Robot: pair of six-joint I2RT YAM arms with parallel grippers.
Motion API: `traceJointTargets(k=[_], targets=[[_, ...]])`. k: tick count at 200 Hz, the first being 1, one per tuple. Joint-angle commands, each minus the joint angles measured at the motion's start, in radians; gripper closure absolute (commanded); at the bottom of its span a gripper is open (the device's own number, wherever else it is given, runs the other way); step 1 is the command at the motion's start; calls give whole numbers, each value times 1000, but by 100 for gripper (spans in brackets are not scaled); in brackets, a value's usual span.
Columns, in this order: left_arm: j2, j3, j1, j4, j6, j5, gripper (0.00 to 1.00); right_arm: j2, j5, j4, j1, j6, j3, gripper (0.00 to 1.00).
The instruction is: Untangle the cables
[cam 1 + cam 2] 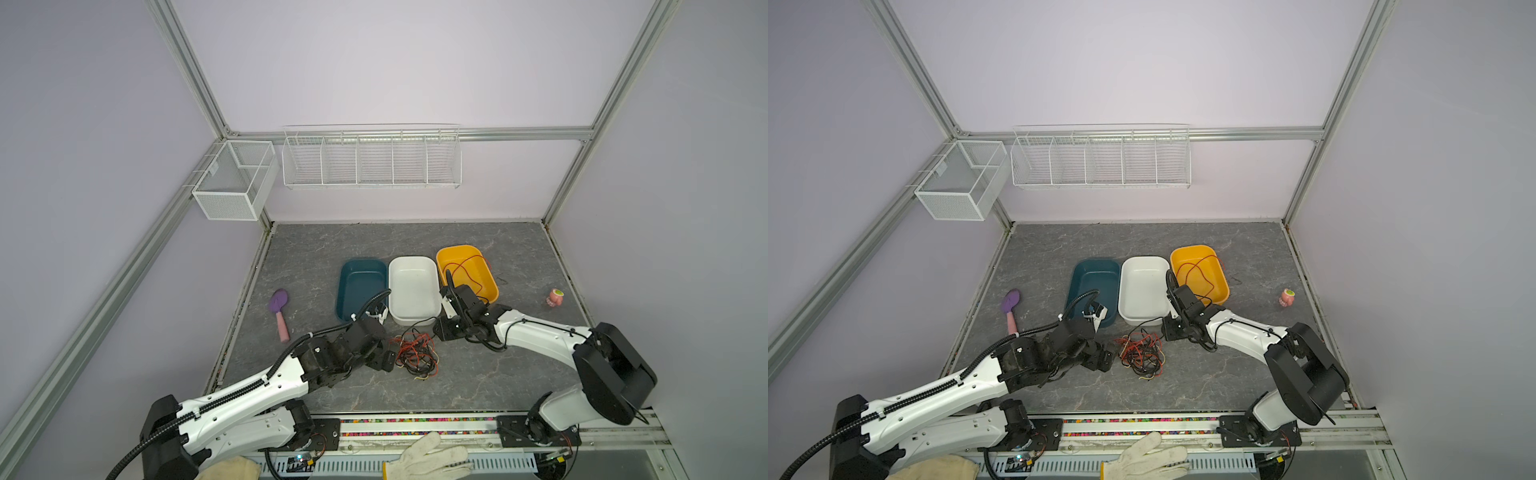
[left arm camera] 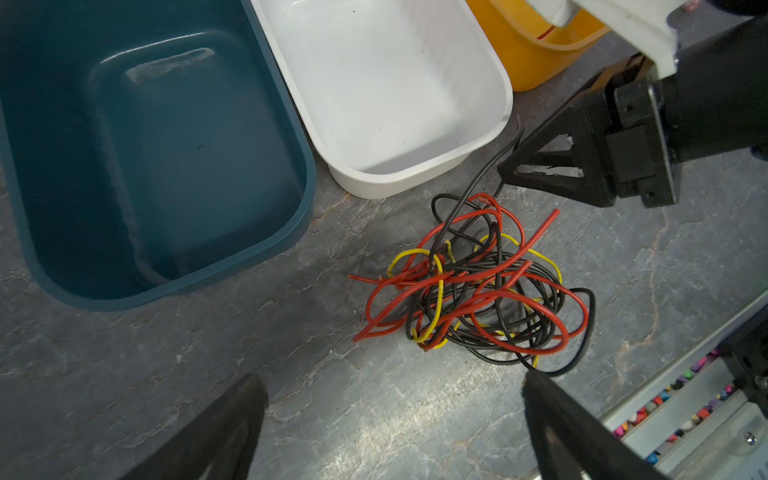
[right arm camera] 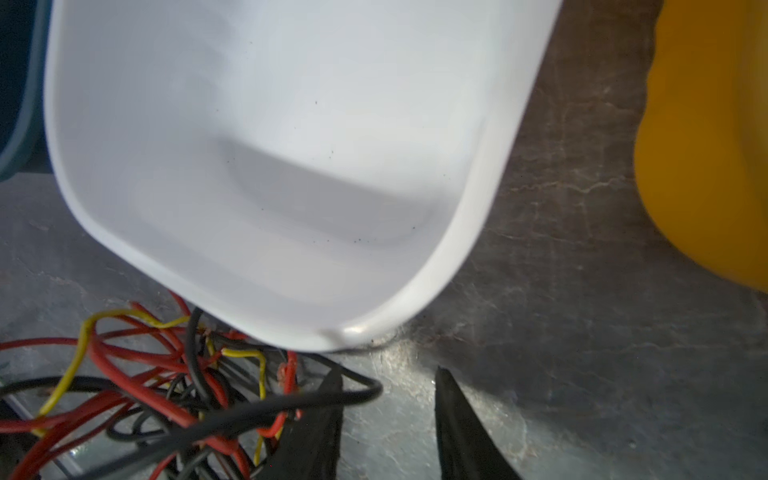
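Observation:
The cables (image 1: 415, 353) (image 1: 1142, 353) lie as one tangle of thin red, black and yellow wires on the grey table in front of the bins. My left gripper (image 1: 384, 359) (image 2: 392, 382) stands open just left of the tangle, with only bare table between its fingers. At the tangle's far right edge, by the white bin's corner, is my right gripper (image 1: 439, 330) (image 3: 388, 374). Its jaws are apart. In the right wrist view a black loop (image 3: 370, 390) of the cables (image 3: 145, 395) crosses one finger and bends into the gap. Another red cable (image 1: 467, 270) lies in the yellow bin.
A teal bin (image 1: 359, 286), a white bin (image 1: 413, 286) and a yellow bin (image 1: 457, 248) stand in a row behind the tangle. A purple scoop (image 1: 278, 307) lies at the left, and a small pink toy (image 1: 555, 297) stands at the right. A white glove (image 1: 428, 457) rests on the front rail.

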Motion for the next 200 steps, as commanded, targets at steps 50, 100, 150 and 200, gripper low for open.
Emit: traceJointTargets(k=[50, 100, 150, 200], targets=[[-14, -150, -17, 174, -133, 25, 4, 7, 39, 64, 37, -22, -16, 92], [-6, -215, -19, 267, -162, 26, 5, -69, 62, 61, 71, -42, -32, 93], [52, -281, -18, 413, -204, 49, 4, -228, 101, 17, 99, -48, -38, 93], [134, -312, -19, 520, -230, 77, 5, -363, 101, -55, 121, -48, 13, 93]])
